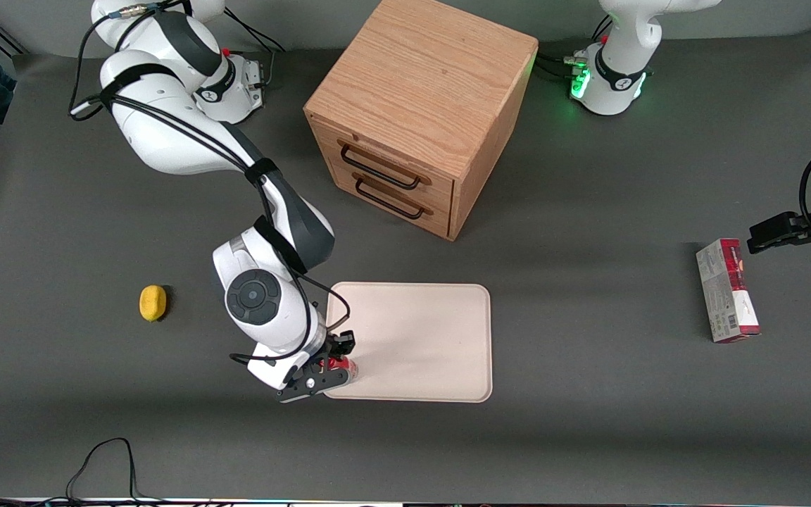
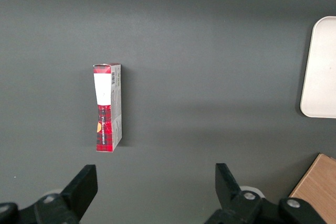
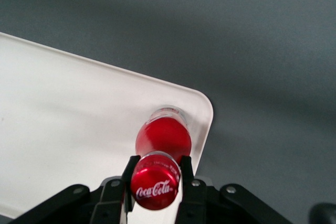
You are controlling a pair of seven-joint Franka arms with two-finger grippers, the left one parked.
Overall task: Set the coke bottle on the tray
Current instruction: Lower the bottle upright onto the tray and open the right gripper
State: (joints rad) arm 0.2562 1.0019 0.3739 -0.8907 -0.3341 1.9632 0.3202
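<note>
The coke bottle (image 3: 163,139) has a shiny red cap, a red label and a clear body. It stands upright in the corner of the cream-white tray (image 3: 79,108) that is nearest the front camera and toward the working arm's end. I cannot tell if its base touches the tray. My right gripper (image 3: 157,171) is shut on the bottle's cap, one finger on each side. In the front view the gripper (image 1: 331,362) sits over that tray (image 1: 419,338) corner, and only a bit of the red bottle (image 1: 340,365) shows under it.
A wooden drawer cabinet (image 1: 419,113) stands farther from the front camera than the tray. A yellow lemon-like object (image 1: 153,303) lies toward the working arm's end. A red-and-grey carton (image 1: 727,289) lies toward the parked arm's end and also shows in the left wrist view (image 2: 107,107).
</note>
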